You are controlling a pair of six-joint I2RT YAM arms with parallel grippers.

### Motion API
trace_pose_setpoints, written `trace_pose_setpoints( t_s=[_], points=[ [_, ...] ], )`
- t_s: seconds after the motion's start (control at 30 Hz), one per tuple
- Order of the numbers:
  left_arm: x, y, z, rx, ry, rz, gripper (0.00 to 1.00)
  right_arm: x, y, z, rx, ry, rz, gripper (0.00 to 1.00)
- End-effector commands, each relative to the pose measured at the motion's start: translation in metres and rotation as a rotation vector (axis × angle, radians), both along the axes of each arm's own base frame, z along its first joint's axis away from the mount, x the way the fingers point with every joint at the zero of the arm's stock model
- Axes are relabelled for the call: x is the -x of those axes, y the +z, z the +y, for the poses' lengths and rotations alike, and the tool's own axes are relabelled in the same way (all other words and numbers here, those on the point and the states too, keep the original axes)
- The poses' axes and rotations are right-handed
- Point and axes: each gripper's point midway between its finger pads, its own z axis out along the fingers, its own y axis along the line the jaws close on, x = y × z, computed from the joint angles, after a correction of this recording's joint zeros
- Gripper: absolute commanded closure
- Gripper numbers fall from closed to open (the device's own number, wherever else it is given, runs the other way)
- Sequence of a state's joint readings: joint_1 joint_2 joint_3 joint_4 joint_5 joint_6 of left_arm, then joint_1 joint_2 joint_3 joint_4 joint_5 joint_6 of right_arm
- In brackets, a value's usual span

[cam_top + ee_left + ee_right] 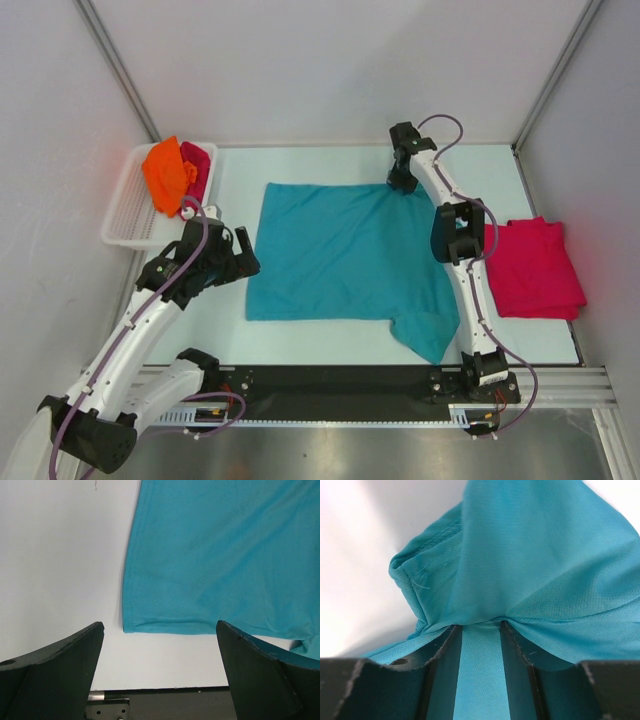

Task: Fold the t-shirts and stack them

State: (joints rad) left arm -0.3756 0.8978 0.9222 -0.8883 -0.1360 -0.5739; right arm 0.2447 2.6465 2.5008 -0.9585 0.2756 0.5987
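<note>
A teal t-shirt (345, 255) (225, 555) (530, 555) lies spread flat mid-table, one sleeve sticking out at its near right. My right gripper (403, 182) (480, 626) is down on the shirt's far right corner. Its fingers stand a little apart, a strip of teal cloth lies between them, and the cloth bunches up just past the tips. My left gripper (248, 255) (160, 625) hovers wide open and empty, just off the shirt's left edge near the near left corner. A folded crimson-pink t-shirt (535, 268) rests at the right. An orange t-shirt (165, 175) and another crimson-pink one (198, 165) lie crumpled in the basket.
The white slatted basket (125, 215) stands at the far left, behind the left arm. Grey walls close in the table on three sides. A black rail (330, 385) (165, 702) runs along the near edge.
</note>
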Motion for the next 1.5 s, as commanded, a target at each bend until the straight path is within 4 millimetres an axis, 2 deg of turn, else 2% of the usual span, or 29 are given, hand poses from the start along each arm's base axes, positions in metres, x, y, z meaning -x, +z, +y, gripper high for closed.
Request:
trace_pose_setpoints(
  t_s=[0.0, 0.23, 0.37, 0.6, 0.7, 0.77, 0.87, 0.9, 0.97, 1.0, 1.07, 1.1, 1.13, 1.2, 1.33, 1.43, 1.47],
  points=[
    [-0.007, 0.015, 0.0, -0.003, -0.006, -0.047, 0.01, -0.011, -0.032, -0.007, -0.041, 0.016, 0.013, 0.59],
    [-0.006, 0.015, 0.003, -0.015, 0.008, -0.047, 0.0, -0.021, -0.031, -0.004, -0.053, 0.034, -0.025, 0.59],
    [-0.006, 0.013, 0.005, -0.028, 0.011, -0.04, 0.0, -0.03, -0.023, -0.008, -0.038, 0.053, -0.058, 0.59],
    [-0.011, 0.013, 0.003, -0.028, 0.01, -0.033, 0.0, -0.034, -0.018, 0.0, -0.055, 0.11, -0.076, 0.63],
    [-0.012, 0.013, 0.002, -0.026, 0.01, -0.033, 0.0, -0.034, -0.007, 0.005, -0.02, 0.14, -0.097, 0.62],
    [-0.012, 0.013, 0.001, -0.025, 0.009, -0.032, 0.0, -0.036, 0.0, 0.01, -0.016, 0.152, -0.117, 0.59],
    [-0.012, 0.013, 0.001, -0.023, 0.009, -0.032, 0.0, -0.036, 0.014, 0.018, -0.036, 0.172, -0.138, 0.57],
    [-0.012, 0.014, 0.001, -0.02, 0.01, -0.035, 0.0, -0.036, 0.025, 0.02, -0.038, 0.177, -0.154, 0.57],
    [-0.011, 0.012, 0.001, -0.021, 0.011, -0.032, 0.0, -0.03, 0.032, 0.027, -0.038, 0.193, -0.155, 0.56],
    [-0.011, 0.011, 0.001, -0.021, 0.01, -0.028, 0.0, -0.028, 0.048, 0.031, -0.042, 0.199, -0.176, 0.55],
    [-0.012, 0.011, 0.0, -0.019, 0.01, -0.028, 0.01, -0.017, 0.051, 0.041, -0.034, 0.219, -0.164, 0.55],
    [-0.012, 0.013, 0.0, -0.013, 0.008, -0.035, 0.01, -0.015, 0.068, 0.043, -0.036, 0.222, -0.19, 0.55],
    [-0.013, 0.012, -0.001, -0.014, 0.006, -0.032, 0.0, -0.008, 0.068, 0.05, -0.028, 0.24, -0.181, 0.54],
    [-0.015, 0.014, -0.003, -0.007, -0.004, -0.036, 0.0, -0.005, 0.082, 0.055, -0.014, 0.256, -0.203, 0.54],
    [-0.017, 0.017, -0.003, -0.01, -0.004, -0.04, 0.0, -0.002, 0.122, 0.056, -0.002, 0.269, -0.259, 0.53],
    [-0.017, 0.019, -0.002, -0.017, -0.001, -0.048, 0.0, 0.003, 0.144, 0.057, 0.003, 0.27, -0.291, 0.53],
    [-0.017, 0.02, -0.001, -0.015, 0.001, -0.051, 0.0, 0.005, 0.163, 0.057, 0.003, 0.268, -0.325, 0.53]
  ],
)
